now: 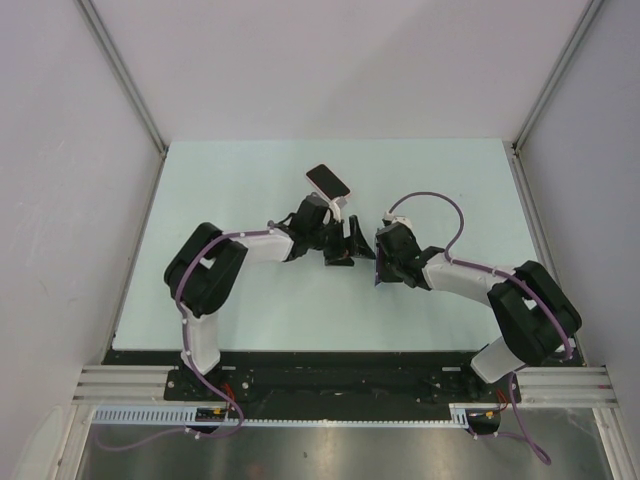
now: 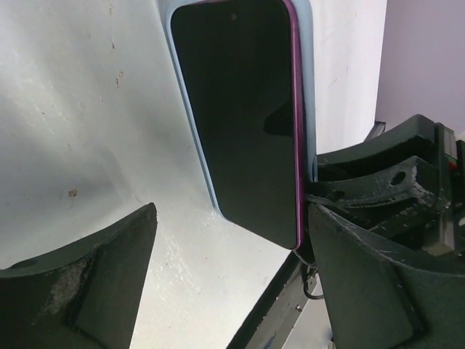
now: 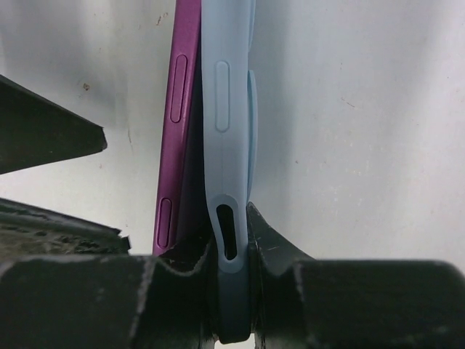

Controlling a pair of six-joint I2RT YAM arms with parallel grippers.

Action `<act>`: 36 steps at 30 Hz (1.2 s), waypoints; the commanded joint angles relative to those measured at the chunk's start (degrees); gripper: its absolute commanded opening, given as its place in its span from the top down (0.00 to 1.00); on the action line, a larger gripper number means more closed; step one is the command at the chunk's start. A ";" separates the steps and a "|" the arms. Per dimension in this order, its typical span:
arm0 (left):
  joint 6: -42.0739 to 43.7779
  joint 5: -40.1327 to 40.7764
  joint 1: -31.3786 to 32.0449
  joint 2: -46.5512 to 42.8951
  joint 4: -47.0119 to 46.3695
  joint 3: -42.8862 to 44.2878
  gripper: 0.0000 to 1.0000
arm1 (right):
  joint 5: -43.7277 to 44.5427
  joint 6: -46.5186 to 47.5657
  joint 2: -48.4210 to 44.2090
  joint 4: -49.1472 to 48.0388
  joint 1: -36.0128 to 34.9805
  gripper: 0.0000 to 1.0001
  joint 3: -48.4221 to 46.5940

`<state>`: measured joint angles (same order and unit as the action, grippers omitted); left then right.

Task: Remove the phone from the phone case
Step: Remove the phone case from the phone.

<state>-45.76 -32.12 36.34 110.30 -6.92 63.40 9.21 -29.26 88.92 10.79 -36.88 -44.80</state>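
Currently the phone [image 2: 236, 116] is held upright in the air above the middle of the tabletop [image 1: 230, 180], a little toward the near edge, with both arms meeting at it from left and right. Its dark screen faces the left wrist camera, and a purple rim runs down the long side nearest the right arm. The light blue case [image 3: 227, 94] sits behind it, showing as a thin lip along one long side and a wider band past the purple rim on the other.

The right tool [image 3: 229, 254] is clamped on the case's edge, one finger on each face of the blue shell at the end by the slot-shaped cut-out. Seen edge-on from the right wrist, the purple side of the phone stands off from the blue shell. A dark gap lies between them and widens toward the right tool, so that side of the phone is partly out of the case, while the far end lies close against it.

The left tool [image 2: 232, 218] has its fingers spread wide apart, one on each side of the phone's lower end. The finger [image 2: 363, 283] next to the purple rim is just beside it; I cannot tell whether it touches.
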 commanded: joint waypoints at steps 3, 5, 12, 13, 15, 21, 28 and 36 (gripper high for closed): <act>-0.83 1.44 0.93 0.96 -3.37 2.61 0.11 | -4.82 0.08 4.85 -4.11 -0.47 0.76 1.55; -0.48 2.15 0.84 1.41 -2.23 3.83 0.10 | -5.26 0.08 4.94 -4.19 -0.47 0.74 1.55; 0.75 5.48 2.24 3.34 1.55 6.82 0.14 | -5.96 -0.10 4.07 -4.55 -0.47 0.76 1.47; 1.19 6.01 2.33 3.43 2.34 7.35 0.15 | -5.70 -0.10 3.98 -4.20 -0.56 0.76 1.38; 2.16 7.86 3.12 3.95 5.15 9.02 0.16 | -5.61 -0.10 3.89 -3.58 -0.56 0.76 1.03; 5.32 15.93 4.97 4.92 14.38 12.98 0.27 | -5.08 -0.28 3.19 -2.70 -1.17 0.78 0.32; 7.43 22.88 6.29 4.75 20.88 14.38 0.42 | -5.17 -1.06 2.75 -2.52 -1.61 0.78 -0.91; 9.37 29.04 7.26 4.05 24.58 13.86 0.48 | -5.17 -2.30 1.25 -2.61 -1.70 0.79 -1.17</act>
<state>-39.62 -13.74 43.05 113.40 11.25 78.52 7.57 -30.28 89.30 8.84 -36.58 -45.15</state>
